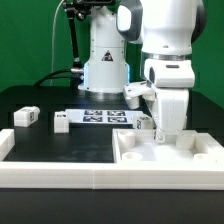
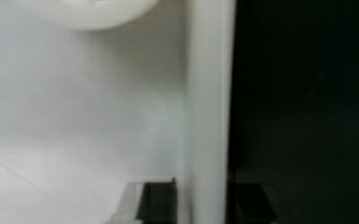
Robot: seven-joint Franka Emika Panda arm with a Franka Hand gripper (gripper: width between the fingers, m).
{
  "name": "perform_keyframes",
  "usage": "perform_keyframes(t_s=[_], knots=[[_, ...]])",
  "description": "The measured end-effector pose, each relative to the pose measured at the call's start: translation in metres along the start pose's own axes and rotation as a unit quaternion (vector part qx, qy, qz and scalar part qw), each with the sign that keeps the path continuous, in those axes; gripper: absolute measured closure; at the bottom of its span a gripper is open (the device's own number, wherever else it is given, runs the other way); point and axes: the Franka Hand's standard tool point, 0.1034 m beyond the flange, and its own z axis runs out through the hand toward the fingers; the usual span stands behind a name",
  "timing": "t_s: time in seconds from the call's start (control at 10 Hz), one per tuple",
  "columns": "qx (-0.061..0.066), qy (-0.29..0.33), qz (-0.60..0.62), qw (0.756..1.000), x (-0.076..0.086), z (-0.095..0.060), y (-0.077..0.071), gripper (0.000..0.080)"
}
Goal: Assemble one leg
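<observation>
In the exterior view, the black bench is fenced by a low white wall along the front and up the exterior view's left. Inside that fence one leg lies near the left wall. A second leg lies a little to the right of it, just beside the marker board. Both are well apart from the arm.

The large white panel, rimmed like a shallow tray, sits in the corner at the exterior view's right. The claw hangs low over its back edge. A small marker-faced piece shows just beside the claw, too hidden to name.

In the wrist view, the panel fills one side and dark bench fills the other, parted by the panel's raised rim. The claw straddles that rim, one dark fingertip on each side and close against it. They pinch it. No leg shows in this view.
</observation>
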Motion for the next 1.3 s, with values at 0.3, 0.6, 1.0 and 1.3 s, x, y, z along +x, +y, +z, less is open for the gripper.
perform_keyframes(t_s=[0.3, 0.6, 1.0, 1.3], knots=[[0.000, 0.000, 0.000, 1.000, 0.000, 0.000, 0.000, 0.0339], [0.000, 0.000, 0.000, 1.000, 0.000, 0.000, 0.000, 0.0162], [-0.009, -0.001, 0.025, 1.000, 0.003, -0.013, 0.000, 0.0151], [-0.021, -0.016, 0.078, 0.997, 0.010, -0.052, -0.012, 0.0151]])
